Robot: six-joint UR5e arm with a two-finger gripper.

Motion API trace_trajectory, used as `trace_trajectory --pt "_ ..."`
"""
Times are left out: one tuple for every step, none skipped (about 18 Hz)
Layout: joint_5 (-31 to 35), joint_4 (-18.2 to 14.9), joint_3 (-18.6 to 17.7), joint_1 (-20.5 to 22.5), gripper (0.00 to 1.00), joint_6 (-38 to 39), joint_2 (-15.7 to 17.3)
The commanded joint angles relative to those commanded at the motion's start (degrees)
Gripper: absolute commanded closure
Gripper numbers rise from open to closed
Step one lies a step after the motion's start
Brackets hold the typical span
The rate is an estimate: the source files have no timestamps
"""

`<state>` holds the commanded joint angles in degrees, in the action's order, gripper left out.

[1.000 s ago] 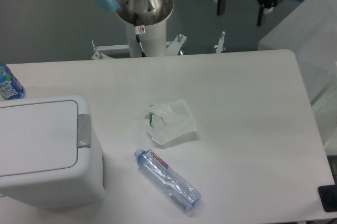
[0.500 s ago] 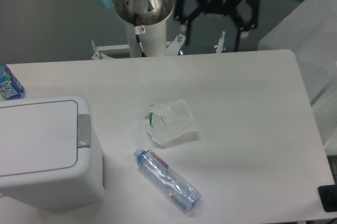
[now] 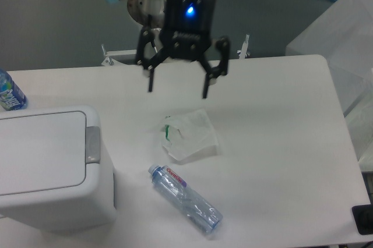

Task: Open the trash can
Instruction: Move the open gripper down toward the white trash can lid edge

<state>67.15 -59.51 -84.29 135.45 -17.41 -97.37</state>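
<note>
The trash can (image 3: 49, 166) is a large white box-shaped bin at the lower left of the table. Its flat lid is shut and its small grey push tab (image 3: 92, 144) sits at the lid's right edge. My gripper (image 3: 178, 89) hangs open and empty above the middle of the table, its two black fingers spread wide and pointing down. It is to the right of and beyond the bin, well apart from the tab, and above the far side of a crumpled wrapper.
A crumpled clear plastic wrapper (image 3: 189, 135) lies mid-table. A clear plastic bottle (image 3: 185, 199) lies on its side near the front. Another bottle with a blue label (image 3: 9, 92) stands at the left edge. A translucent container (image 3: 344, 38) sits at the far right.
My gripper has moved from the far right back of the table leftward and forward, lowering over the table's middle. It stays open. The bin and other objects have not moved.
</note>
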Motion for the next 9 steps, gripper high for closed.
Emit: trace_trajectory --pt "-0.1 1.4 0.0 -0.8 0.00 0.3 -1.1" --pt "-0.1 2.9 0.1 -1.4 0.00 0.9 -1.8" --pt "-0.2 3.7 0.0 -2.1 0.00 2.2 -2.3" --pt "-0.2 4.0 0.0 -2.6 0.00 3.4 -2.8" --pt "-0.1 4.0 -0.2 -2.9 0.00 4.2 -3.2" --pt "-0.1 4.0 -0.3 -3.0 0.00 4.7 -3.3" --pt "-0.1 4.0 -0.5 -3.3 0.00 4.8 -3.4" --pt "-0.1 4.0 -0.6 -3.3 0.00 4.8 -3.5" --pt "0.0 4.0 -0.9 -3.4 0.00 4.8 -3.5"
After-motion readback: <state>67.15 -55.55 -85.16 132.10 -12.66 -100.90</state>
